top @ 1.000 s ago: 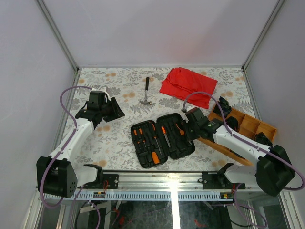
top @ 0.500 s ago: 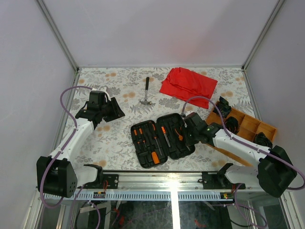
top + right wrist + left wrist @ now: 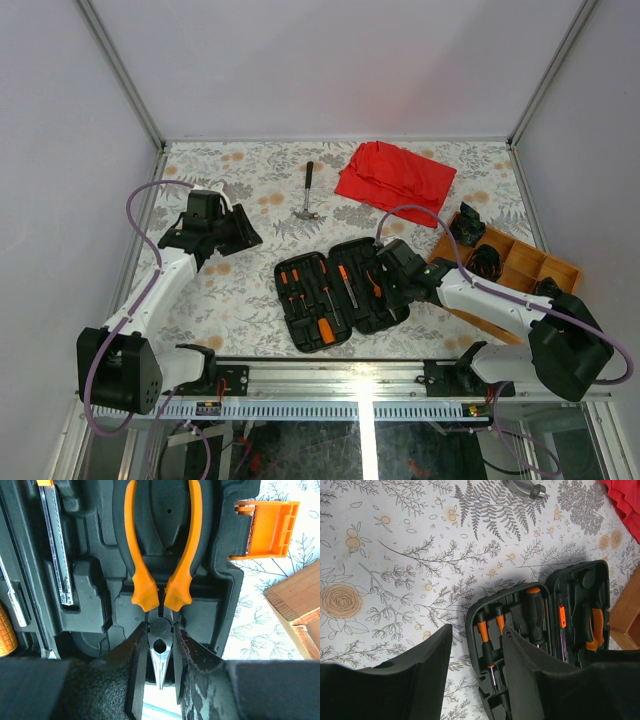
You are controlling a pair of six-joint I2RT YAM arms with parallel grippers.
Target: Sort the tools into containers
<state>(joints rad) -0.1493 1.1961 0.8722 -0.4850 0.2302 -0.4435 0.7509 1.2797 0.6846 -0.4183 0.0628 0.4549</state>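
The black tool case (image 3: 298, 338) lies open at the table's front centre. Its left half holds slim screwdrivers (image 3: 300, 285) with black-and-orange handles. My right gripper (image 3: 386, 280) is over the right half, shut on the metal head of the orange-handled pliers (image 3: 161, 630). The handles point away from me and lie over a moulded slot in the case (image 3: 100, 585). The orange latch (image 3: 265, 527) sticks out at the case's edge. My left gripper (image 3: 245, 236) is open and empty above the tablecloth left of the case. The left wrist view shows the screwdrivers (image 3: 485, 635) and a black-handled driver (image 3: 535, 610).
A hammer (image 3: 308, 195) lies on the flowered cloth behind the case, and a red cloth (image 3: 395, 180) at the back right. A wooden compartment tray (image 3: 520, 265) with black objects stands at the right, its corner close to the case (image 3: 295, 605).
My right gripper has moved down and slightly nearer over the case's right half, carrying the pliers. The left arm has not moved.
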